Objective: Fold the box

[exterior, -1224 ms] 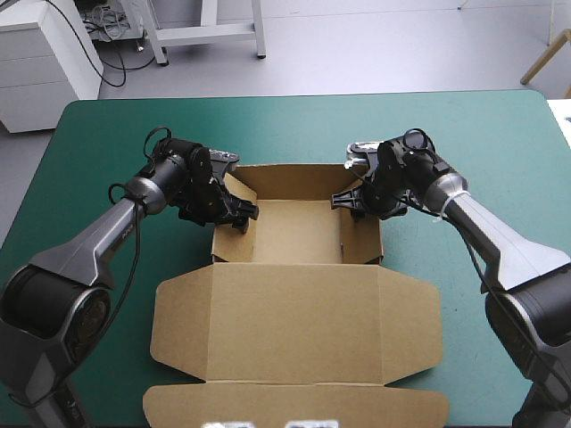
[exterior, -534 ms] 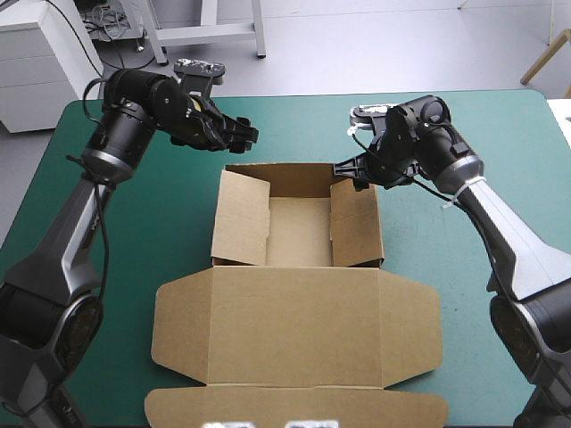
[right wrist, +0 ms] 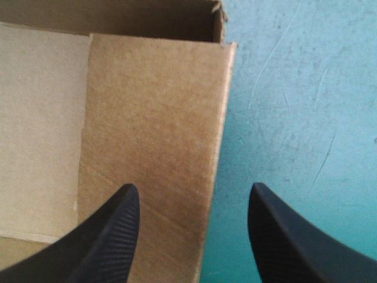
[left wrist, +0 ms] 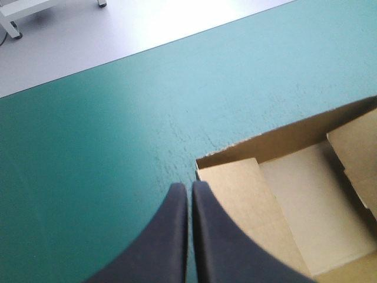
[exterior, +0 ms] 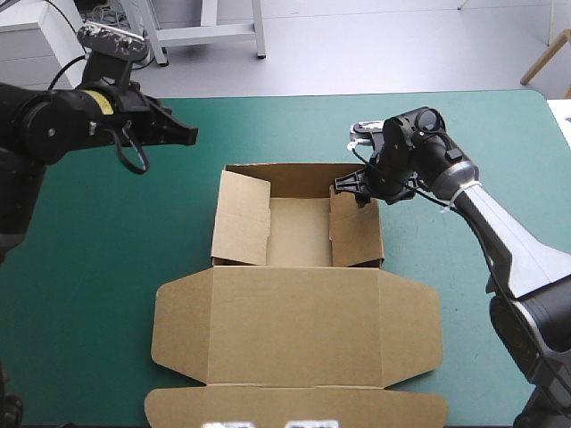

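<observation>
Brown box (exterior: 294, 330) lying open mid-frame on the desk (exterior: 464, 134).
I am holding my left end effector (exterior: 183, 135) clenched at upper left; my right end effector (exterior: 351, 185), released, is straddling its right wall.

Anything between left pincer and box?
Nothing. Only bare cover lies between the left pincer and the box, as the high view shows.
</observation>
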